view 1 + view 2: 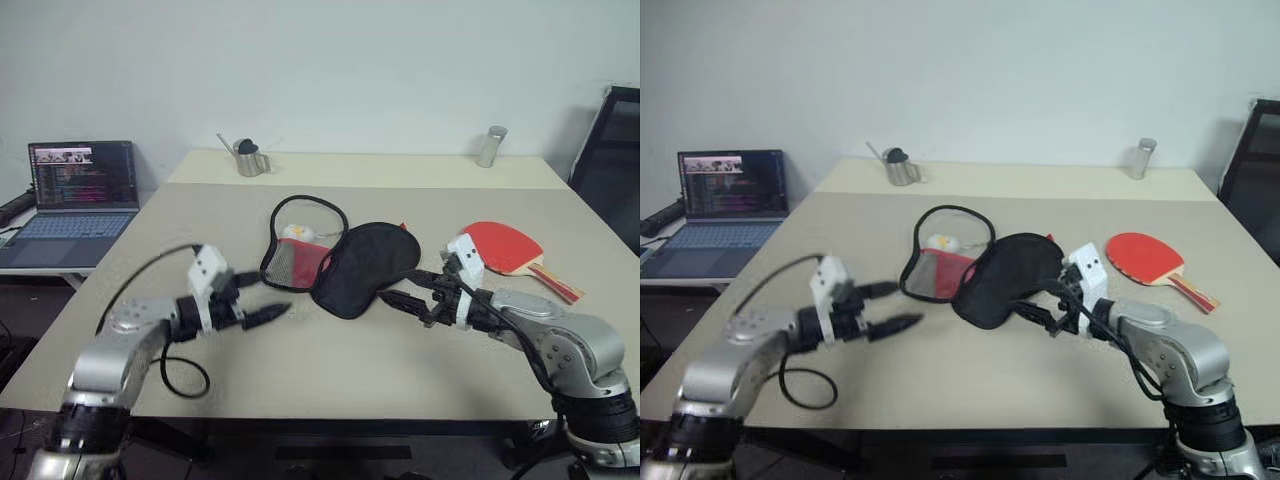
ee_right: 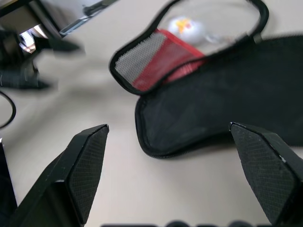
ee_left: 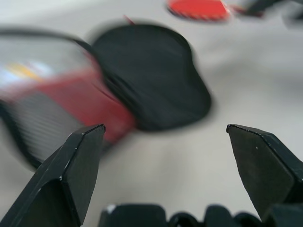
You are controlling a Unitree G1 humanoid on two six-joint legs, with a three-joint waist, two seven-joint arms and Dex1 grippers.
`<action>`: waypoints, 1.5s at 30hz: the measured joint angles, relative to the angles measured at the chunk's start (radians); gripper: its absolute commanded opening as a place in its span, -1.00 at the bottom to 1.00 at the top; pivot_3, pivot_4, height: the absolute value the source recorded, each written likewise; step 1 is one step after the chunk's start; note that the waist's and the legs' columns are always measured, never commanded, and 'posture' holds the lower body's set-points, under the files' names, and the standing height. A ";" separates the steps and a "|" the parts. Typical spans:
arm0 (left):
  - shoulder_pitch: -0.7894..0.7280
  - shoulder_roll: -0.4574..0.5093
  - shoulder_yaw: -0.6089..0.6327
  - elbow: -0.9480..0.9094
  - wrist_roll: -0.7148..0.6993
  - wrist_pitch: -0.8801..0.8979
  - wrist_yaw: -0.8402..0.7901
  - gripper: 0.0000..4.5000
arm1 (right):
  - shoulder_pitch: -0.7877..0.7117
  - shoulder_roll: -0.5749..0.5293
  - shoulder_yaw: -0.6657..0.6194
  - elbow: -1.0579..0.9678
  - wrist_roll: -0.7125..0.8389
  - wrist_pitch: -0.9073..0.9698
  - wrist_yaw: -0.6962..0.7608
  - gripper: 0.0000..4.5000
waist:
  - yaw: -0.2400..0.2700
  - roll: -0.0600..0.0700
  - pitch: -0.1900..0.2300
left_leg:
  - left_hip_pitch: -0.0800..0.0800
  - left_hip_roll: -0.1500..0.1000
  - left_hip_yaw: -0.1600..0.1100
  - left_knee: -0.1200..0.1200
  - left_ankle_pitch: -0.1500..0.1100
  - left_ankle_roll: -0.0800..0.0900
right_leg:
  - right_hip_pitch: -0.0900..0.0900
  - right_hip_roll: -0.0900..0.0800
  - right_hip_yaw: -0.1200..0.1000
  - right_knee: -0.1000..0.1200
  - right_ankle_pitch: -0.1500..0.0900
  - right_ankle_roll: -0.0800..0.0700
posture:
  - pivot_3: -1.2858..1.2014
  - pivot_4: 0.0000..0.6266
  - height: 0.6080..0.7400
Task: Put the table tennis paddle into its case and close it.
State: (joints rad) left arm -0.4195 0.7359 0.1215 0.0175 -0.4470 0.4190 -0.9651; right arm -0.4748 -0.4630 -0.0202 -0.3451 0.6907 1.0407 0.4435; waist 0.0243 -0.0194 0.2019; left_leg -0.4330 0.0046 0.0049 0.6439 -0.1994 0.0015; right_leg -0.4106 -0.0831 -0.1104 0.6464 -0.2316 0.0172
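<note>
Hidden or unclear: the soft paddle-shaped zip case lies unzipped and spread in two flaps; the black flap overlaps the edge of the red flap with the black mesh pocket, so I cannot see where they join. A small white object with a yellow mark sits inside the wire-like black zipper edging of the red flap; I cannot tell what it is. My left wrist view is blurred, so the case there is only a dark oval beside a red patch.

Paddle: the table tennis paddle with the round red rubber face and pale striped wooden handle lies flat on the beige table, to the right of the case and apart from it. Its long axis runs diagonally, the red face toward the table's middle, the handle pointing toward the near right edge.

Case axis: the black flap runs from near left to far right; the red flap's loop reaches toward the far side.

Left arm: bent in from the left, my left gripper is just left of the red flap, pointing at it, fingers spread wide, holding nothing.

Right arm: reaching in from the right, my right gripper is at the near right edge of the black flap, fingers wide apart, gripping nothing.

Background: an open laptop, a metal cup, a metal cylinder.
</note>
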 measured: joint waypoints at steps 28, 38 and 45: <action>-0.088 0.007 -0.045 0.071 0.067 -0.055 -0.048 1.00 | -0.184 0.375 0.122 0.543 -0.344 -0.248 -0.154 0.35 | -0.026 0.000 0.000 | 0.001 0.008 0.011 0.000 0.000 0.000 | -0.008 0.013 0.016 0.005 0.003 -0.001 | 0.03 -0.52 1.00; -0.114 -0.020 -0.059 0.063 0.071 -0.052 -0.048 1.00 | -0.184 0.342 0.038 0.521 -0.326 -0.175 -0.139 -0.98 | -0.023 0.000 0.000 | 0.001 0.007 0.012 0.000 0.000 0.000 | -0.009 0.013 0.017 0.006 0.003 -0.002 | 0.03 -0.52 1.00; -0.186 -0.080 -0.118 0.066 0.074 -0.056 -0.058 1.00 | -0.196 0.211 -0.010 0.522 -0.303 -0.086 -0.072 -0.98 | -0.025 0.000 0.000 | 0.001 0.007 0.014 0.000 0.000 0.000 | -0.009 0.013 0.018 0.006 0.003 -0.001 | 0.03 -0.52 1.00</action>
State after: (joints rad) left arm -0.6055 0.6554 0.0039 0.0831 -0.3728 0.3628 -1.0235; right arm -0.6709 -0.2517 -0.0304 0.1768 0.3876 0.9542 0.3712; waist -0.0004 -0.0197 0.2018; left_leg -0.4322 0.0118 0.0191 0.6439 -0.1995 0.0015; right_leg -0.4199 -0.0699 -0.0920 0.6529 -0.2286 0.0158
